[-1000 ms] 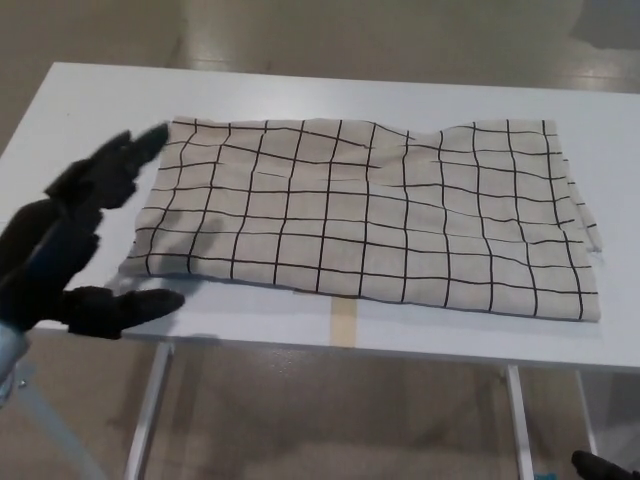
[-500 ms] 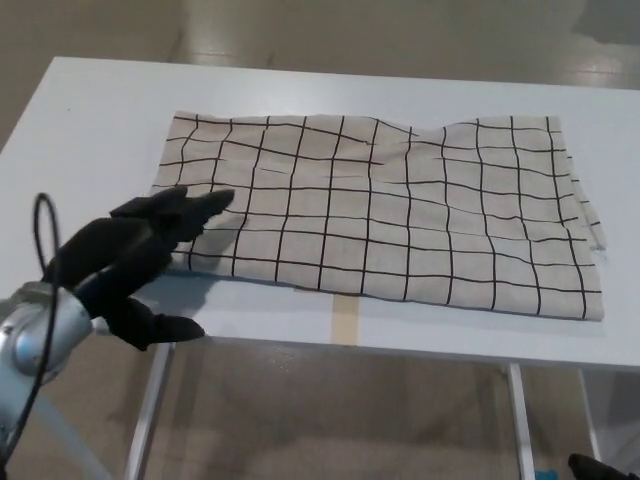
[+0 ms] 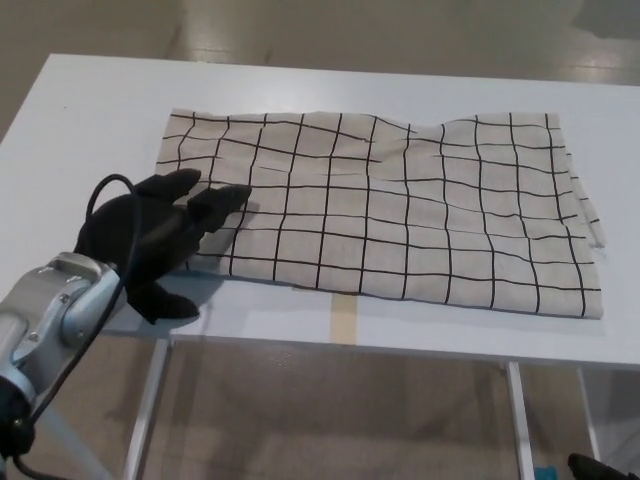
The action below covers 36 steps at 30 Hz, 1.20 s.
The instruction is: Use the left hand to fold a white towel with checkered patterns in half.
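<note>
The white towel (image 3: pixel 400 210) with a black checkered grid lies spread flat across the white table (image 3: pixel 80 120), slightly wrinkled along its far edge and right side. My left hand (image 3: pixel 150 240) comes in from the lower left and hovers above the towel's near left corner. Its fingers (image 3: pixel 220 197) reach over the cloth, while the thumb (image 3: pixel 170 303) hangs apart above the bare table near the front edge. The hand is open and holds no cloth. Only a small black tip of my right hand (image 3: pixel 592 465) shows at the bottom right corner, below the table.
A strip of beige tape (image 3: pixel 344 320) marks the table's front edge near the middle. Metal table legs (image 3: pixel 150 410) stand below the front edge. Bare tabletop borders the towel on the left and at the back.
My left hand has moved right and down through the air to above the towel's near left corner. The towel has not moved.
</note>
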### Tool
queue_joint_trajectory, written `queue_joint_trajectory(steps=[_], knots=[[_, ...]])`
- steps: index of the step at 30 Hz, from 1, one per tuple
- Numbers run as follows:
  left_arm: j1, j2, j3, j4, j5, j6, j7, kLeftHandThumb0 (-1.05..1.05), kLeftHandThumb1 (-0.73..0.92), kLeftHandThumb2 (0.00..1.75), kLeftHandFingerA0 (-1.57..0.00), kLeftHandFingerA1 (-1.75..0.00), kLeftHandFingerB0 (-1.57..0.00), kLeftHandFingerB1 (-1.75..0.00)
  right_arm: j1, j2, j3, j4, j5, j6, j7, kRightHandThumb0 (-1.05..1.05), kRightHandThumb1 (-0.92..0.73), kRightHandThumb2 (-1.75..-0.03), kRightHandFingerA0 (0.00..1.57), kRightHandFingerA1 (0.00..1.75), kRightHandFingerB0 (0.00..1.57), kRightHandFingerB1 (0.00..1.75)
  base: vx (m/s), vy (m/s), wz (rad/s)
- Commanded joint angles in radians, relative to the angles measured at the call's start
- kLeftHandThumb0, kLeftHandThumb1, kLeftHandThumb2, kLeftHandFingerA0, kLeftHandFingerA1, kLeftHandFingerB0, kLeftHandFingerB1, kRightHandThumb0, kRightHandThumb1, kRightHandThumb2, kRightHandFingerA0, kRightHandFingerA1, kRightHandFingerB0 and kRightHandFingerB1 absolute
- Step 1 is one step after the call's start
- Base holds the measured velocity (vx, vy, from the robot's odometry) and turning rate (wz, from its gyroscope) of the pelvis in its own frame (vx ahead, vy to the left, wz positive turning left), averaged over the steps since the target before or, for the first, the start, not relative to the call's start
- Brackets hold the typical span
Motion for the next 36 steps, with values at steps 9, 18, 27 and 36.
queue_joint_trajectory(steps=[9,18,27,36], knots=[[-0.044,-0.014,-0.043,0.052,0.035,0.014,0.067,-0.41,0.28,0.66,0.0,-0.12,0.0,-0.21,0.02,0.0,0.001,0.009,-0.014,-0.026,-0.015,-0.27,-0.65,-0.59,0.42,0.55,0.51,0.48,0.0,0.0,0.0],[-0.069,-0.014,-0.147,0.148,0.132,-0.005,0.241,-0.26,0.36,0.88,0.0,-0.5,0.0,-0.46,0.027,-0.003,0.003,0.036,-0.015,-0.063,-0.006,-0.29,-0.65,-0.58,0.42,0.55,0.51,0.47,0.0,0.0,0.0],[-0.125,-0.045,-0.312,0.294,0.232,0.077,0.362,-0.48,0.42,0.64,-0.12,-0.34,-0.16,-0.35,0.015,-0.014,0.005,0.046,-0.013,-0.073,0.004,-0.31,-0.64,-0.58,0.42,0.54,0.5,0.46,0.0,0.0,0.0],[-0.131,-0.124,-0.394,0.409,0.233,0.166,0.38,-0.52,0.43,0.65,-0.12,-0.34,-0.17,-0.36,0.032,-0.001,0.011,0.045,-0.003,-0.076,0.009,-0.31,-0.64,-0.58,0.42,0.54,0.51,0.46,0.0,0.0,0.0]])
